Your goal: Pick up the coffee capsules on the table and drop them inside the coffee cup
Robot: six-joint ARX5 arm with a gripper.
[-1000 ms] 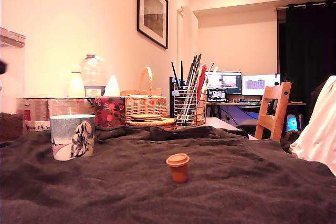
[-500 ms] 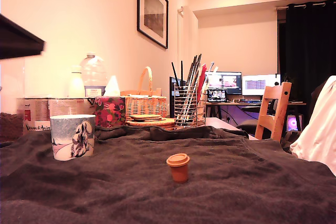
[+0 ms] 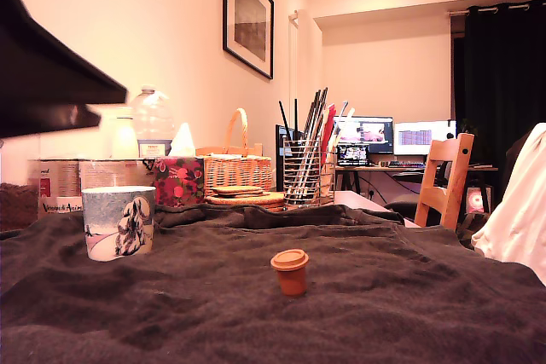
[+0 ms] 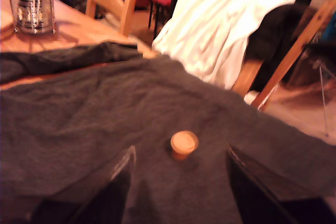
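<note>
Claw (image 4: pixel 178 182): two dark fingers (image 4: pixel 113 184) spread wide apart, nothing between them. Empty, raised above the cloth. In the exterior view only a dark blurred shape at the upper left shows, presumably part of the arm.

Just ahead of the claw, roughly centred on the gap between the fingers: orange capsule (image 4: pixel 184 144), upright on the cloth, lid up, apart from both fingers. It stands alone; no second capsule shows in either view.

Handling, as a judgement: small plastic pod, probably very light and fairly stiff, smooth-sided and tapered, so a squeeze low on the body could let it slip upward or tip. Best hold looks to be across the body just under the wider lid rim, which would act as a stop. The soft wrinkled cloth on the table (image 4: pixel 79 124) gives little firm backing; a nudge may topple it.

Farther off, to the exterior view's left and well apart from the capsule: the cup (image 3: pixel 119 222), upright, mouth open.

Beyond: red floral container (image 3: pixel 178 182), wire holder (image 3: pixel 301 173), wicker basket (image 3: pixel 235 168), wooden chair (image 3: pixel 444 178).
</note>
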